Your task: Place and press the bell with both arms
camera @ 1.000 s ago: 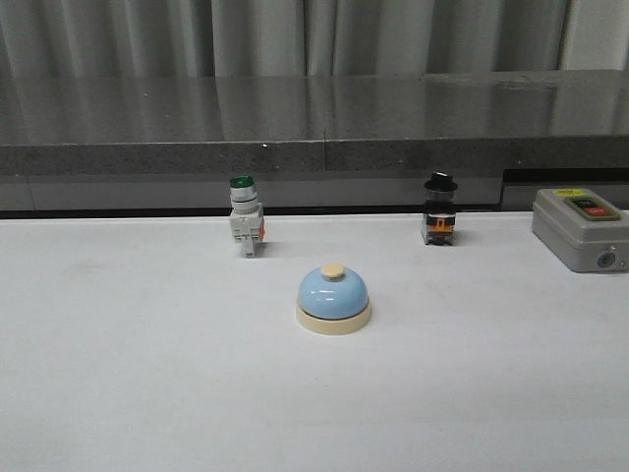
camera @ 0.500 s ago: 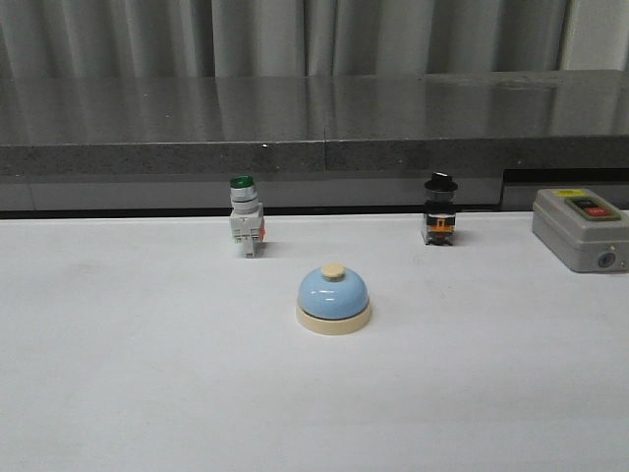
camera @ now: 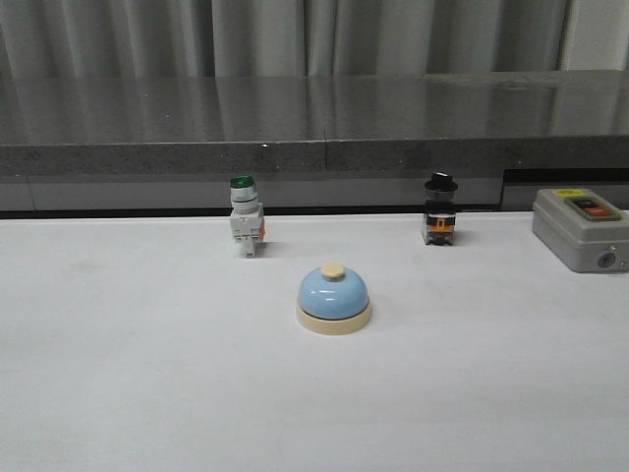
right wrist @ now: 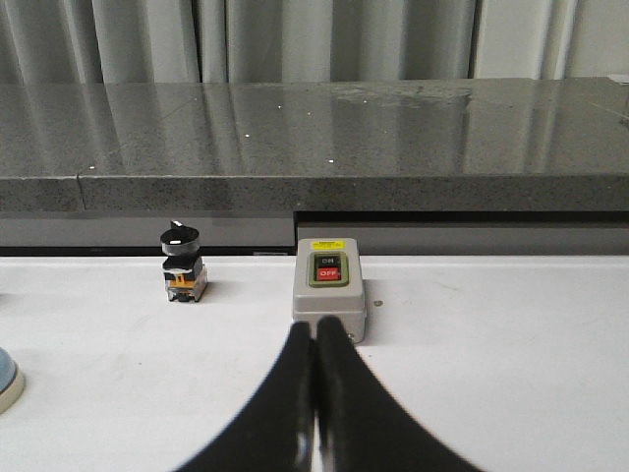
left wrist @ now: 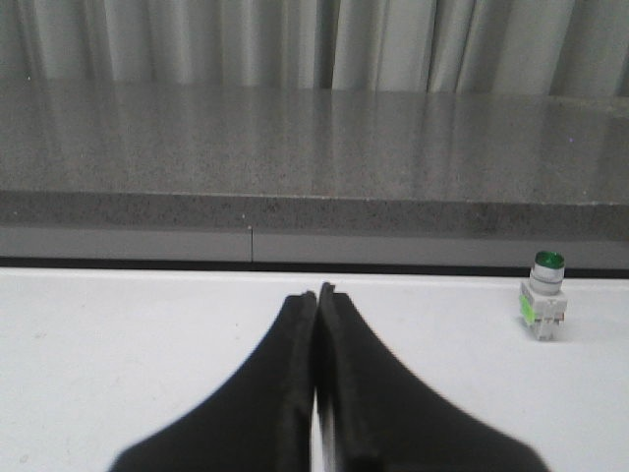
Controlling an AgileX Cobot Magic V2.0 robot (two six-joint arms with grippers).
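— While we look forward over the white desk [camera: 118, 393], where do we find the bell [camera: 334, 298]?

— We find it upright near the middle of the desk, light-blue dome on a cream base, cream button on top, with nothing touching it. In the right wrist view we catch only a sliver of it [right wrist: 8, 385] at the frame's edge.

— And our two grippers?

— We see the left gripper [left wrist: 316, 300] with its black jaws pressed together, tips meeting and holding nothing. The right gripper [right wrist: 314, 329] shows the same: jaws pressed together, empty. Neither appears in the front view.

— What else sits on the desk?

— Behind the bell to the left we see a green-capped white push-button switch [camera: 245, 216], well apart from it. Behind to the right stands a black-knobbed selector switch [camera: 439, 209]. At the far right lies a grey control box [camera: 580, 228].

— Can we read anything?

— On the box, in the right wrist view, we read "ON" on the upper button and "OFF" on the red one [right wrist: 328, 272]. A small yellow label sits above them, its print too small for us to read.
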